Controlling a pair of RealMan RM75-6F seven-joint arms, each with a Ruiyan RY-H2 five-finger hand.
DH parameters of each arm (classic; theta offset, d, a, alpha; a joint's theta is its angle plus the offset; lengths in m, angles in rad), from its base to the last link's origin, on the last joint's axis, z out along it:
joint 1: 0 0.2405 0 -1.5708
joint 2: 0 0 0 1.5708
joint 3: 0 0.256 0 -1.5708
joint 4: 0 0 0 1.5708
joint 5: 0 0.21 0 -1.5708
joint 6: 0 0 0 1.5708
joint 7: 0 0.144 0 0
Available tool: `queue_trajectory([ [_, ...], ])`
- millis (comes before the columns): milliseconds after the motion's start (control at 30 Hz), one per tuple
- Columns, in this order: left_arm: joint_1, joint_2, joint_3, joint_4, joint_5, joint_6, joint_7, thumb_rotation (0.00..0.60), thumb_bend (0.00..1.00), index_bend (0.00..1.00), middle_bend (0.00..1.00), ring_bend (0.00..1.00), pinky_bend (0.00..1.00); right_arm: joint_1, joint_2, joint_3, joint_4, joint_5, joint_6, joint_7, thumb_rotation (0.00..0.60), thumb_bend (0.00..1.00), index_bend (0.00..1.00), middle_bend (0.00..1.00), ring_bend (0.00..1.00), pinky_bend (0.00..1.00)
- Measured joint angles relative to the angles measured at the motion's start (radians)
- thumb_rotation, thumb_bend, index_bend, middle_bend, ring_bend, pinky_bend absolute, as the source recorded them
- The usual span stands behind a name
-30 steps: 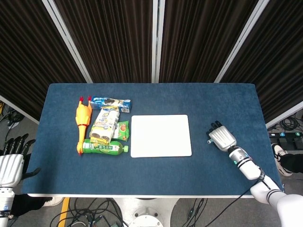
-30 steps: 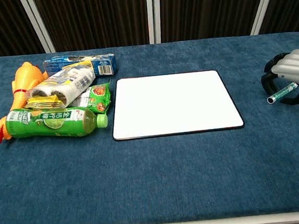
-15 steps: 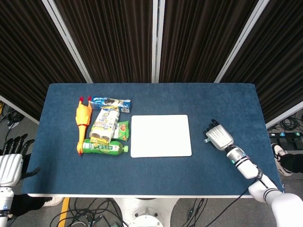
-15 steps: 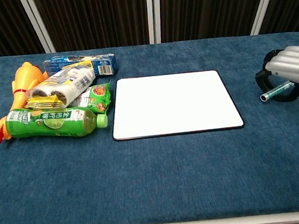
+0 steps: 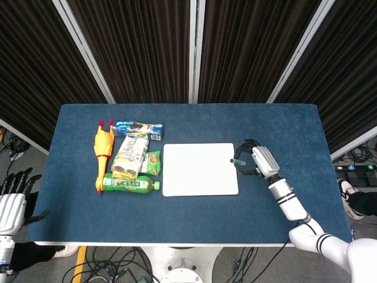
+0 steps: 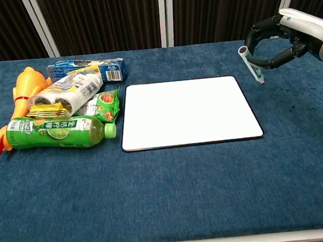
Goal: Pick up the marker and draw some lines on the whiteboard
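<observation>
Right hand [image 6: 295, 33] fingers [image 6: 274, 60] pinch marker [image 6: 251, 65] (beside whiteboard [image 6: 189, 112]); left hand's [image 5: 10, 206] fingers spread.

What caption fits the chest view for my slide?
Right hand holds the marker raised beside the blank whiteboard, snacks piled left.

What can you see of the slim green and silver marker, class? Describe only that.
The slim green and silver marker is a thin stick with a pale, rounded end uppermost and a greenish barrel. The right hand holds it in its dark fingers, lifted off the blue cloth and tilted, just past the right edge of the white rectangular whiteboard. It does not touch the board, which is unmarked.
</observation>
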Motion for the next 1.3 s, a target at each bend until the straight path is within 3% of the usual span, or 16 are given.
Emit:
queue_trajectory([
  [233,0.003,-0.004,0.004,0.005,0.002,-0.002,-0.010,0.600,0.03,0.16,0.04,0.03,0.01,0.036,-0.128,0.090,0.013,0.148,-0.169,0.242,0.600,0.45,0.65,0.55,0.31,0.18],
  [567,0.002,-0.011,0.003,0.026,-0.004,-0.013,-0.033,0.600,0.03,0.16,0.04,0.03,0.01,0.074,-0.241,0.135,0.135,0.144,-0.187,0.372,0.600,0.45,0.65,0.55,0.31,0.19],
  [1000,-0.001,-0.020,0.003,0.046,-0.020,-0.035,-0.052,0.600,0.03,0.16,0.04,0.03,0.01,0.147,-0.336,0.131,0.302,0.104,-0.240,0.443,0.600,0.46,0.65,0.55,0.33,0.20],
  [1133,-0.005,-0.024,0.000,0.052,-0.021,-0.039,-0.055,0.600,0.03,0.16,0.04,0.03,0.01,0.134,-0.329,0.096,0.284,0.072,-0.224,0.467,0.600,0.48,0.65,0.55,0.33,0.21],
  [1300,-0.011,-0.029,-0.002,0.058,-0.021,-0.047,-0.053,0.600,0.03,0.16,0.04,0.03,0.01,0.101,-0.278,0.040,0.177,0.027,-0.196,0.471,0.600,0.50,0.65,0.55,0.33,0.21],
])
